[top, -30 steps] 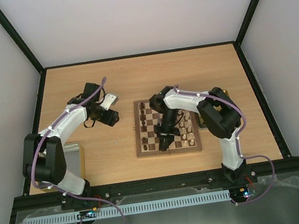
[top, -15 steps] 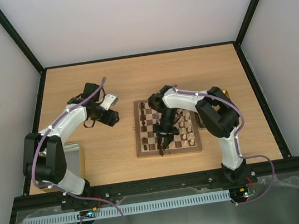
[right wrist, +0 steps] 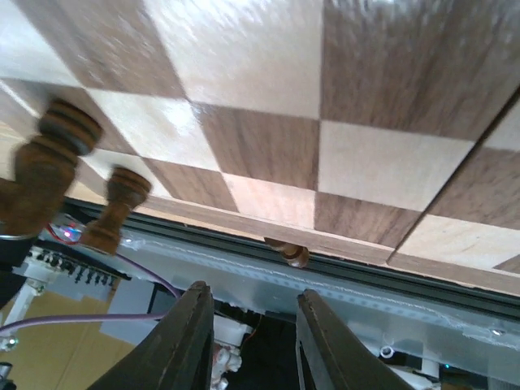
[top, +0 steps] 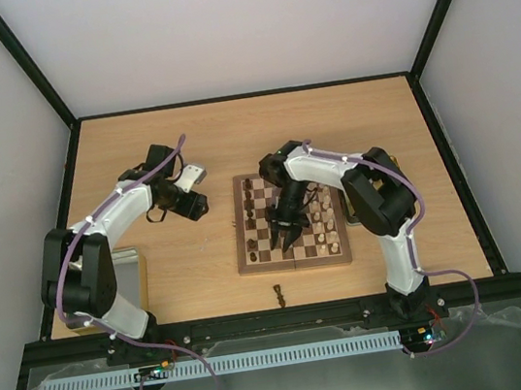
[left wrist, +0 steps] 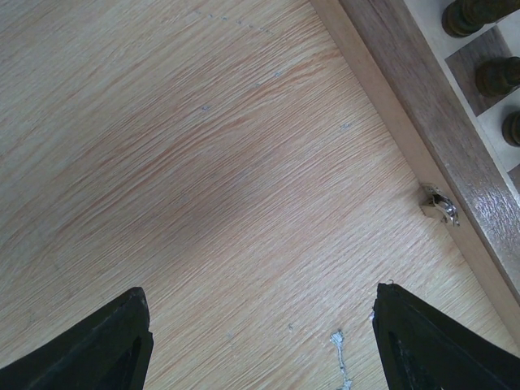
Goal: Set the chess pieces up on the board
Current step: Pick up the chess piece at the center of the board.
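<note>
The right tool is hovering narrowly parted and empty over the board at frame centre, likely needing next to fetch the dark chess piece lying on the desk just below it, while the left tool is gaping wide.

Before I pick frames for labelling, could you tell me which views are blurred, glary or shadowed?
Right wrist: soft throughout, the two dark chess pieces at left smeared, white glare on the upper squares of the board. Left wrist: sharp wood grain, a broad soft shadow across the table. Top external: evenly lit, crisp, though pieces are tiny.
</note>
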